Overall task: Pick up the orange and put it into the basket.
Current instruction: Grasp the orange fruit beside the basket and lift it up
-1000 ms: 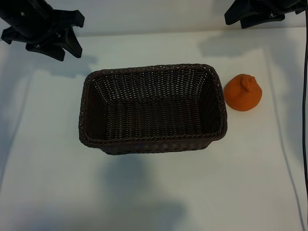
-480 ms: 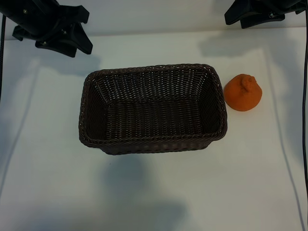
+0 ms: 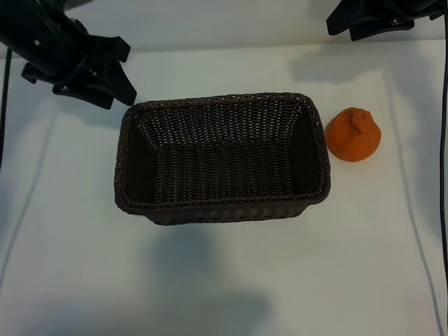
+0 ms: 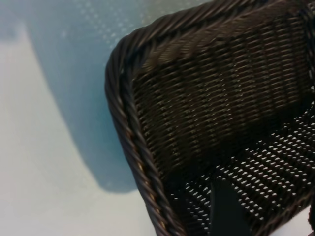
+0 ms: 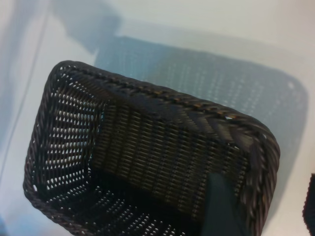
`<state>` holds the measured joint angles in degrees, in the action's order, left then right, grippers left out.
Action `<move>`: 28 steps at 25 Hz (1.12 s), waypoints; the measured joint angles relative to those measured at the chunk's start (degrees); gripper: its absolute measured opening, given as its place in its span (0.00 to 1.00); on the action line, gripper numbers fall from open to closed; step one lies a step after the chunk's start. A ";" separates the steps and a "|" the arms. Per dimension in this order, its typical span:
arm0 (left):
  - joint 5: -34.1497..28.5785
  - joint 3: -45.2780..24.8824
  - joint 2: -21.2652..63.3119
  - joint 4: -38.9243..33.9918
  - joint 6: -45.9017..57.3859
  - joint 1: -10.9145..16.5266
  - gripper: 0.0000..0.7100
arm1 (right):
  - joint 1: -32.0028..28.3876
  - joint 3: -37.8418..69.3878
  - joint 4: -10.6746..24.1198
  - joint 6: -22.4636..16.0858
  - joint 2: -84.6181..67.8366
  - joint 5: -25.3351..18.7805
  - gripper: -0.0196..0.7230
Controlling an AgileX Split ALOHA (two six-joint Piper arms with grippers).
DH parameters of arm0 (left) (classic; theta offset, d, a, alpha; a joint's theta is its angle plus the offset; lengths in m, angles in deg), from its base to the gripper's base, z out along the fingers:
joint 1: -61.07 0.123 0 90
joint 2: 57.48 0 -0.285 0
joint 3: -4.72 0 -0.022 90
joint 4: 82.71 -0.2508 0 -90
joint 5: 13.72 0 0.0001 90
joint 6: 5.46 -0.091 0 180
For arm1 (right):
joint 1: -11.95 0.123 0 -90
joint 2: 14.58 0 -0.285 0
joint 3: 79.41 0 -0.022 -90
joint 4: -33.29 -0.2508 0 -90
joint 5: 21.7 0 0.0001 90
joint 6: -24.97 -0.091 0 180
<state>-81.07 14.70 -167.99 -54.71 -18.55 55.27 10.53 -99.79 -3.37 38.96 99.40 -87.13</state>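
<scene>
The orange (image 3: 353,134), a small matte fruit with a bumpy knob facing up, is resting upright just beside the right short end of the basket (image 3: 222,203), which is sitting flat and open-side up, a dark brown rectangular wicker container with a braided rim, holding nothing.

My left gripper (image 3: 94,73) is the one thing moving: it swings in from the far left corner of the table toward the basket (image 3: 133,119). It now hangs just off the basket's far left corner, closer than a moment ago, and its shadow on the table slides in with it.
</scene>
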 joint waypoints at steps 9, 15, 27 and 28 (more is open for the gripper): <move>0.00 0.00 1.74 -1.02 0.34 0.00 0.63 | 0.00 0.00 0.00 0.00 0.00 0.14 0.58; 0.00 0.00 1.79 -1.21 0.34 0.00 0.63 | 0.00 0.00 0.00 0.00 0.00 0.03 0.58; 0.00 0.00 3.84 -3.63 0.34 0.00 0.63 | 0.00 0.00 0.00 1.81 0.00 -0.37 0.58; 0.00 0.00 4.05 -3.68 0.34 0.00 0.63 | 0.00 0.00 0.00 2.02 0.00 -0.49 0.58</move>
<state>-81.07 14.70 -163.94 -58.39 -18.21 55.27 10.53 -99.79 -3.37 40.98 99.40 -87.62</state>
